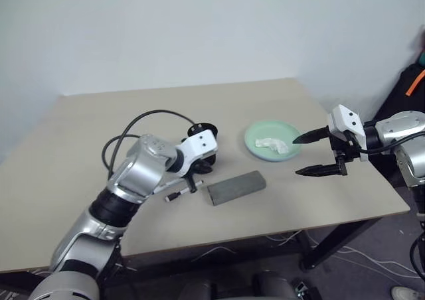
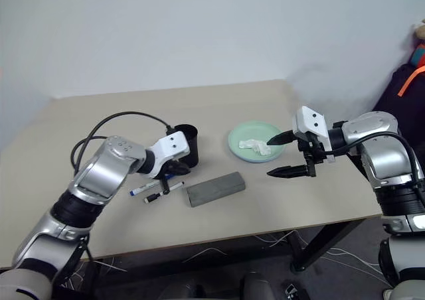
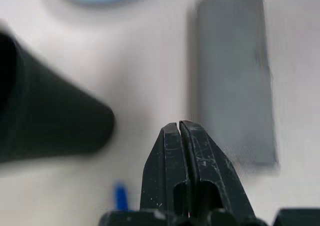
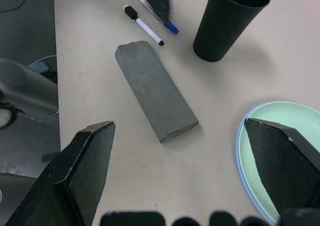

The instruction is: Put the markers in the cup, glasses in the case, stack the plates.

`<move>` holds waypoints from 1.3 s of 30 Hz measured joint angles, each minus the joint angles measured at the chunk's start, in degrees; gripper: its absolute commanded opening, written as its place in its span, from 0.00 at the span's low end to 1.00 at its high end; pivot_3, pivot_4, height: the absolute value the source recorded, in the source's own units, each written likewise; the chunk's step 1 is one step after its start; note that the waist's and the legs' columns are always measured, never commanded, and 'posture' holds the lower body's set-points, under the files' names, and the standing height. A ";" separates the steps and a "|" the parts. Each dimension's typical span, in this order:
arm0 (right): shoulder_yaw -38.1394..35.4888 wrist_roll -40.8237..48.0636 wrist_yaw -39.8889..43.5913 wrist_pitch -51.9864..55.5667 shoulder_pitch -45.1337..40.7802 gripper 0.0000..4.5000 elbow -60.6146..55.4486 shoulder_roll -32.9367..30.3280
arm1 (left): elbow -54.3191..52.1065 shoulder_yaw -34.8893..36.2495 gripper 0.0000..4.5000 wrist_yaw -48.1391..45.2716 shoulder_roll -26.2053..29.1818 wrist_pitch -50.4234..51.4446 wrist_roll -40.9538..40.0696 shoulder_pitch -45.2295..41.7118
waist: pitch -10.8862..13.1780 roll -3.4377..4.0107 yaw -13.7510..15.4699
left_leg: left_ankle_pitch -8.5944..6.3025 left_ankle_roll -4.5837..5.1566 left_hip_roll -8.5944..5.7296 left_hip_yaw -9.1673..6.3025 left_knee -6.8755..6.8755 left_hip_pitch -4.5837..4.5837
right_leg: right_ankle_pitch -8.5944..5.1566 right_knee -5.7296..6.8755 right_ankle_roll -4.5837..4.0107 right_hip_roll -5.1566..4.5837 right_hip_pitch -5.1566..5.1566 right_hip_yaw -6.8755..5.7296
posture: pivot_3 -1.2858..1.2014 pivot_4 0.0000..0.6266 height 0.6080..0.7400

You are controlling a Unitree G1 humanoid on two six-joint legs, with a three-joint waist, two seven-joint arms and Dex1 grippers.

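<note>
The black cup (image 2: 186, 145) stands upright left of centre. Two markers lie in front of it, one blue-capped (image 2: 142, 190), one black-capped (image 2: 163, 194). My left gripper (image 3: 179, 127) hovers over them beside the cup, shut with nothing in it. The grey case (image 2: 214, 188) lies closed to the right of the markers. The mint green plate (image 2: 238, 135) sits further back, with a light blue edge (image 4: 239, 145) showing under its rim. My right gripper (image 2: 272, 157) hangs open by the plate's right side, holding nothing. The glasses are out of view.
A crumpled white tissue (image 2: 255, 145) lies in the green plate. A black cable (image 2: 113, 122) loops over the table behind my left arm. The table's right edge (image 2: 332, 155) is close under my right arm, with dark objects (image 2: 405, 87) beyond it.
</note>
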 measured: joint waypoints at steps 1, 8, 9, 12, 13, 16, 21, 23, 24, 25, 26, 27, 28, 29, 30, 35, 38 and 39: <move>0.34 -0.10 0.09 -0.15 -0.64 1.00 0.14 0.26 | 0.00 0.23 0.11 -0.88 1.65 -0.59 -1.16 0.27 | 0.00 0.00 -0.01 | 0.00 0.00 0.00 0.00 0.01 -0.01 | 0.00 0.00 0.00 0.00 0.00 0.00 | 0.52 0.00 0.90; 0.87 -1.05 0.85 -1.03 -1.75 1.00 1.70 1.36 | 5.09 1.56 0.62 -3.78 5.05 -4.46 -5.51 0.06 | 0.00 -0.02 0.01 | 0.00 0.00 0.00 0.00 0.01 0.01 | 0.00 -0.01 0.00 -0.01 0.03 -0.01 | 0.52 0.00 0.90; 0.93 -1.06 0.88 -1.06 -1.75 1.00 1.79 1.49 | 6.42 1.56 0.69 -3.81 5.15 -5.12 -5.57 -0.01 | 0.00 -0.02 0.01 | 0.00 0.00 0.00 0.00 -0.01 0.01 | 0.00 0.00 0.00 -0.01 0.02 -0.02 | 0.52 0.00 0.90; 1.02 -1.08 0.91 -1.09 -1.77 1.00 1.94 1.67 | 11.92 1.19 0.76 -3.87 5.12 -7.54 -5.52 -1.43 | 0.00 -0.02 0.02 | 0.00 0.00 0.01 0.00 -0.02 0.00 | 0.00 0.03 0.00 0.00 0.00 -0.03 | 0.52 0.00 0.90; 1.02 -1.08 0.91 -1.12 -1.79 1.00 1.94 1.69 | 13.38 1.08 0.76 -3.97 5.11 -8.26 -5.51 -1.92 | -0.01 -0.02 0.02 | 0.00 0.00 0.01 0.00 -0.02 0.00 | 0.00 0.02 0.00 0.00 0.00 -0.03 | 0.52 0.00 0.90; 1.02 -1.08 0.89 -1.12 -1.79 1.00 1.92 1.70 | 16.86 0.42 0.76 -4.66 4.77 -10.02 -5.50 -2.93 | -0.01 -0.02 0.03 | 0.00 0.00 0.00 0.02 -0.01 -0.02 | 0.00 0.01 0.00 0.00 0.00 -0.01 | 0.52 0.00 0.90; 1.02 -1.07 0.82 -1.09 -1.75 1.00 1.64 1.70 | 20.98 -1.71 0.76 -7.26 3.73 -12.76 -5.49 -4.15 | -0.01 -0.02 0.04 | 0.00 0.00 -0.01 0.02 -0.01 -0.05 | 0.00 0.00 0.00 0.00 -0.02 -0.01 | 0.52 0.00 0.90; 1.01 -1.06 0.79 -1.05 -1.70 1.00 1.36 1.70 | 21.73 -2.36 0.76 -8.37 3.58 -13.51 -5.48 -4.29 | -0.01 -0.02 0.04 | 0.00 0.00 0.00 0.02 -0.02 -0.05 | 0.00 0.02 0.00 0.00 -0.03 -0.01 | 0.52 0.00 0.90; 1.00 -1.06 0.75 -0.99 -1.60 1.00 1.23 1.69 | 22.10 -2.79 0.76 -9.23 3.59 -14.19 -5.43 -4.35 | -0.01 -0.02 0.04 | 0.00 0.00 0.00 0.02 -0.02 -0.05 | 0.00 0.02 0.00 0.00 -0.03 -0.01 | 0.52 0.00 0.90; 1.00 -1.05 0.71 -0.92 -1.45 1.00 1.15 1.68 | 22.40 -3.07 0.76 -9.90 3.60 -14.71 -5.35 -4.40 | -0.01 -0.02 0.03 | 0.00 0.00 0.00 0.02 -0.02 -0.05 | 0.00 0.02 0.00 0.00 -0.04 -0.02 | 0.52 0.00 0.90; 0.98 -1.05 0.67 -0.84 -1.27 1.00 1.03 1.67 | 22.79 -3.50 0.76 -10.44 3.61 -15.14 -5.20 -4.56 | -0.01 -0.02 0.03 | 0.00 0.00 0.00 0.02 -0.02 -0.04 | 0.00 0.02 0.00 0.00 -0.03 -0.01 | 0.52 0.00 0.90; 0.97 -1.04 0.63 -0.75 -0.99 1.00 0.85 1.67 | 23.28 -4.15 0.76 -10.80 3.63 -15.71 -4.96 -4.70 | -0.01 -0.02 0.04 | 0.00 0.00 0.00 0.02 -0.01 -0.04 | 0.00 0.02 0.00 0.00 -0.03 -0.01 | 0.52 0.00 0.90; 0.97 -1.03 0.60 -0.68 -0.79 1.00 0.71 1.67 | 23.58 -4.38 0.76 -11.01 3.63 -16.08 -4.83 -4.70 | -0.01 -0.02 0.04 | 0.00 0.00 0.00 0.02 -0.01 -0.05 | 0.00 0.02 0.00 0.00 -0.03 -0.01 | 0.52 0.00 0.90; 0.96 -1.03 0.50 -0.55 -0.55 1.00 0.49 1.66 | 24.07 -4.67 0.76 -11.21 3.62 -16.62 -4.42 -4.71 | -0.01 -0.02 0.04 | 0.00 0.00 0.00 0.02 0.00 -0.05 | 0.00 0.02 0.00 0.00 -0.03 -0.01 | 0.52 0.00 0.90; 0.96 -1.02 0.32 -0.40 -0.46 1.00 0.20 1.66 | 24.71 -4.89 0.76 -11.38 3.61 -17.03 -4.14 -4.71 | -0.01 -0.01 0.04 | 0.00 0.00 0.00 0.03 0.00 -0.05 | 0.00 0.03 0.00 0.00 -0.03 0.00 | 0.52 0.00 0.90; 0.55 -0.94 -0.29 0.14 -0.30 1.00 -0.82 1.50 | 26.81 -5.41 0.76 -11.73 3.21 -18.29 -2.94 -4.72 | -0.01 -0.02 0.04 | 0.00 0.00 0.01 0.02 0.00 -0.05 | 0.00 0.02 0.00 0.00 -0.03 -0.01 | 0.52 0.00 0.90; 0.41 -0.89 -0.40 0.41 -0.07 1.00 -1.20 1.45 | 28.10 -6.62 0.76 -12.18 2.88 -19.15 -2.16 -4.72 | -0.01 -0.02 0.06 | 0.00 0.00 0.01 0.02 0.00 -0.07 | 0.00 0.03 0.00 0.00 -0.04 -0.02 | 0.52 0.00 0.90; 0.40 -0.89 -0.42 0.44 0.03 1.00 -1.30 1.43 | 28.40 -6.81 0.76 -12.30 2.82 -19.41 -1.92 -4.71 | -0.01 -0.02 0.08 | 0.00 0.00 0.01 0.02 0.00 -0.08 | 0.00 0.02 0.00 0.00 -0.05 -0.02 | 0.52 0.00 0.90</move>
